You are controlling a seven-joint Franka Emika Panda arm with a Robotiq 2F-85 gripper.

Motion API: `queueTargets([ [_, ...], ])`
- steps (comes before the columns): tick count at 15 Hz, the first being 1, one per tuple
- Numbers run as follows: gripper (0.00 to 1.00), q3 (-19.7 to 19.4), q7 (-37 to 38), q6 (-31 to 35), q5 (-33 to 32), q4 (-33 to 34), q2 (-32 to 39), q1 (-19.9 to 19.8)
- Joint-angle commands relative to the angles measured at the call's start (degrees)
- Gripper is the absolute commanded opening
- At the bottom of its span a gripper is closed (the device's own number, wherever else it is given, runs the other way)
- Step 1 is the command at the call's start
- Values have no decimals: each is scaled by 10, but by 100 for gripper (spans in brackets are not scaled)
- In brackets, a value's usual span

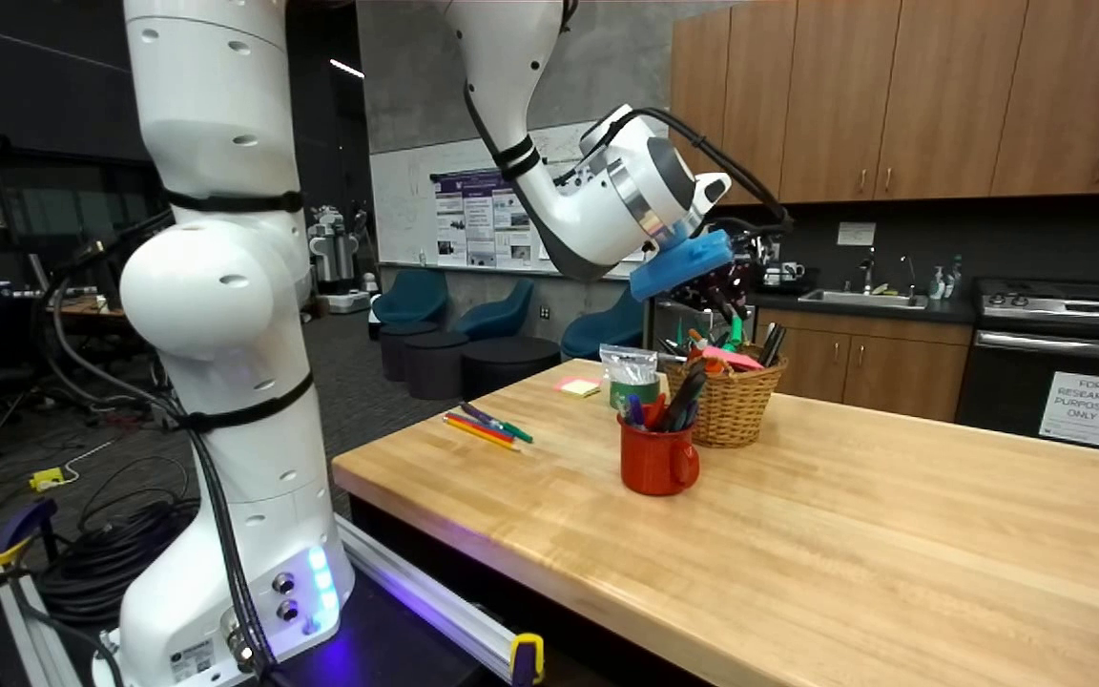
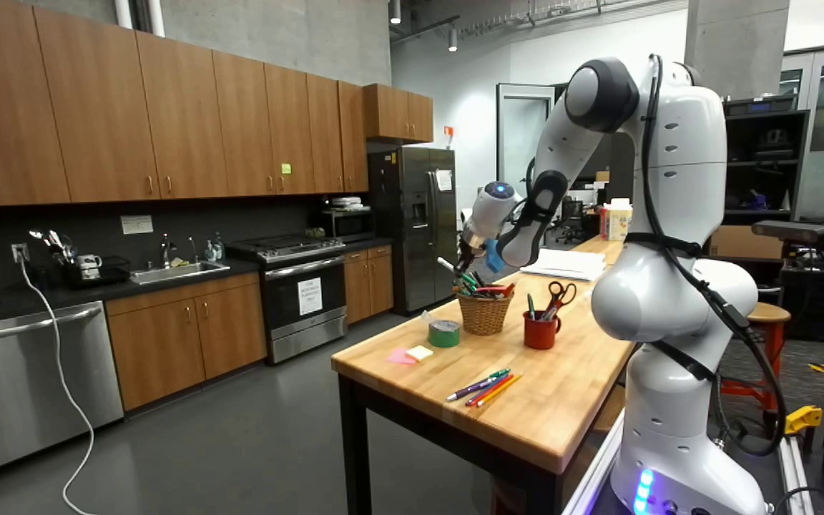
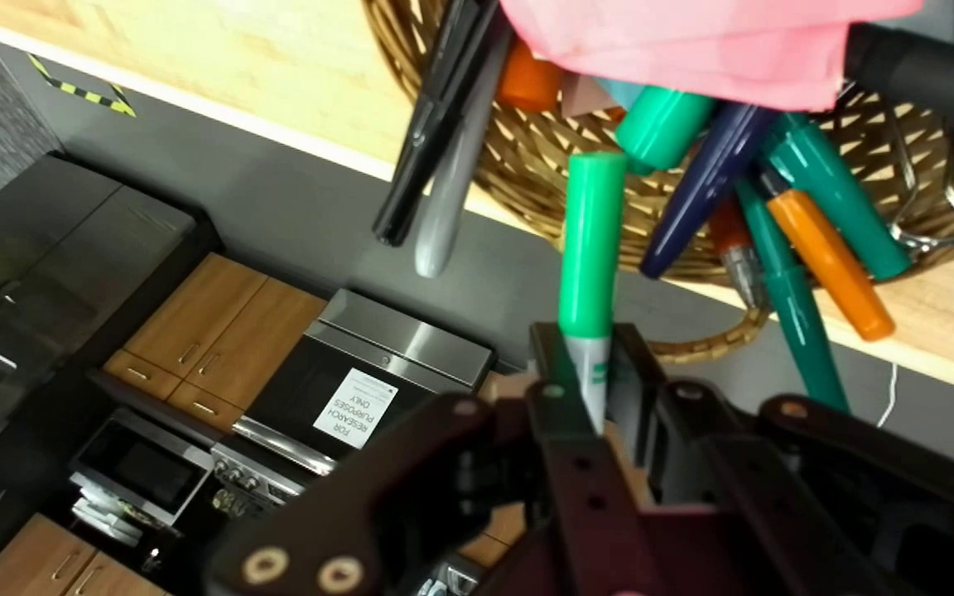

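Wrist view: gripper (image 3: pixel 591 354) clamped on a green-capped marker (image 3: pixel 591 248) by its pale barrel (cap end left free), an exterior view puts it over the wicker basket (image 1: pixel 736 405), and in an exterior view the red mug (image 2: pixel 541 333) props scissors (image 2: pixel 557 303) handles-up.

Pens (image 3: pixel 831 257) and a pink item (image 3: pixel 692 41) crowd the mouth of the basket (image 1: pixel 729 410) and jut past its rim, hindering the gripper (image 3: pixel 586 352) and its green marker (image 3: pixel 591 248) from above. Just beside the basket, a red mug (image 2: pixel 539 333) and a tape roll (image 2: pixel 444 334) block low passage. Between basket and paper stack (image 2: pixel 569 265), the surface (image 1: pixel 941 520) leaves room to pass.
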Motion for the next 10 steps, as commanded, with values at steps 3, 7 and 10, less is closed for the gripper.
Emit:
queueTargets([
  [3, 4, -18, 35, 32, -26, 5, 13, -3],
  [7, 4, -29, 44, 62, -22, 7, 33, 0],
  [10, 4, -39, 41, 106, -9, 12, 50, 5],
])
